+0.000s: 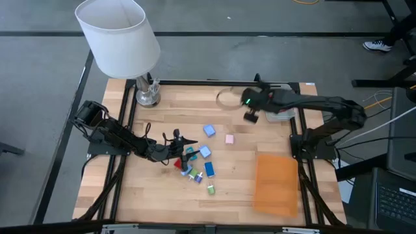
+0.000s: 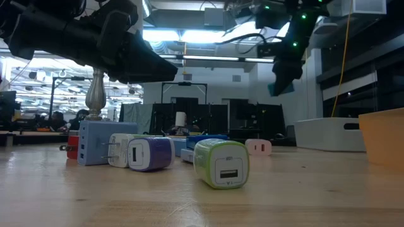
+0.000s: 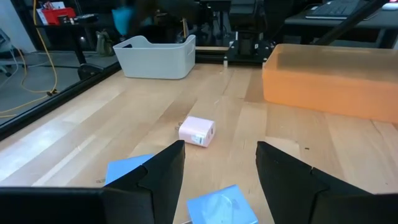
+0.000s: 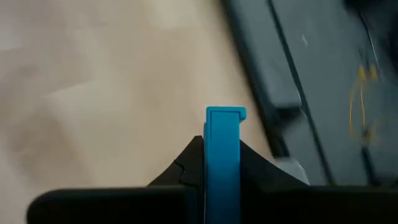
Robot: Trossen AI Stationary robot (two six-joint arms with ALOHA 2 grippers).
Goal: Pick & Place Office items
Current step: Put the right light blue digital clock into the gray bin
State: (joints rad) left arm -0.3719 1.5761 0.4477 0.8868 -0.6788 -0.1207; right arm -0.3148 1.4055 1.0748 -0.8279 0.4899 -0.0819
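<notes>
Blue flat piece (image 4: 222, 163) being pinched by right pincer (image 4: 222, 155), hovering near grey tray (image 1: 284, 114) | left pincer (image 3: 219, 180) spreading above chargers (image 1: 198, 162) on counter (image 1: 162, 195) | writing: none readable

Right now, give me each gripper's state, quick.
Left gripper: open, empty, over the blue pieces.
Right gripper: shut on a blue piece.

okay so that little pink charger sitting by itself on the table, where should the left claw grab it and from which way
Take the pink charger across its two flat broad sides, coming straight down from above. It lies apart from the blue pieces, with bare wood all around, so the fingers have room on both sides. The left claw is open and already faces it. The right claw is busy, shut on a blue piece.
</notes>
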